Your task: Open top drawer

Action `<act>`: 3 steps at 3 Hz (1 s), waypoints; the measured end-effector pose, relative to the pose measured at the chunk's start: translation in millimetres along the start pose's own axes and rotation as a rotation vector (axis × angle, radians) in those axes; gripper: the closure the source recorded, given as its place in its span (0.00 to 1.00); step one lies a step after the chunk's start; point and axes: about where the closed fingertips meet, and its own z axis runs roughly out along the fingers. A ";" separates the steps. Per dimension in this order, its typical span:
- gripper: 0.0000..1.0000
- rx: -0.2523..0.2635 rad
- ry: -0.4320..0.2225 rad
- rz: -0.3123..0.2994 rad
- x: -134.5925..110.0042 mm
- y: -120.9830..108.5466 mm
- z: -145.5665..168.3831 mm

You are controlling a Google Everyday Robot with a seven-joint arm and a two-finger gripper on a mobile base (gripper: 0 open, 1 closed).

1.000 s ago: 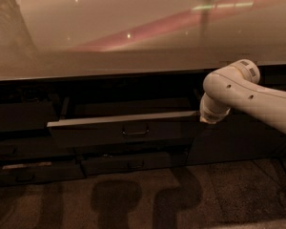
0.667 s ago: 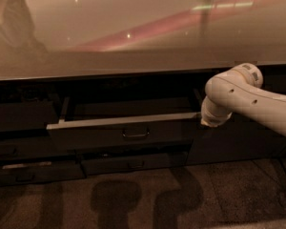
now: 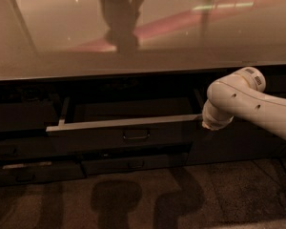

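The top drawer stands pulled partway out under the counter. Its dark flat front carries a small loop handle, a pale strip runs along its top edge, and a light metal side edge shows on the left. My white arm reaches in from the right. Its gripper sits at the drawer front's right top corner, mostly hidden behind the wrist.
A glossy pale countertop overhangs the drawers and reflects a dark figure. A shallower drawer with a like handle sits below. Shorter drawer fronts stack at the left. Speckled floor with shadows lies in front.
The arm's end has moved slightly outward beside the drawer's right corner. The drawer stands slightly further out than before. A dark reflection now shows on the countertop.
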 end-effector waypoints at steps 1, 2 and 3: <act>1.00 0.000 0.000 0.000 -0.2 -1.4 -3.7; 1.00 0.012 -0.007 0.002 0.9 -2.7 -13.2; 1.00 0.072 -0.039 0.016 8.2 -7.4 -64.9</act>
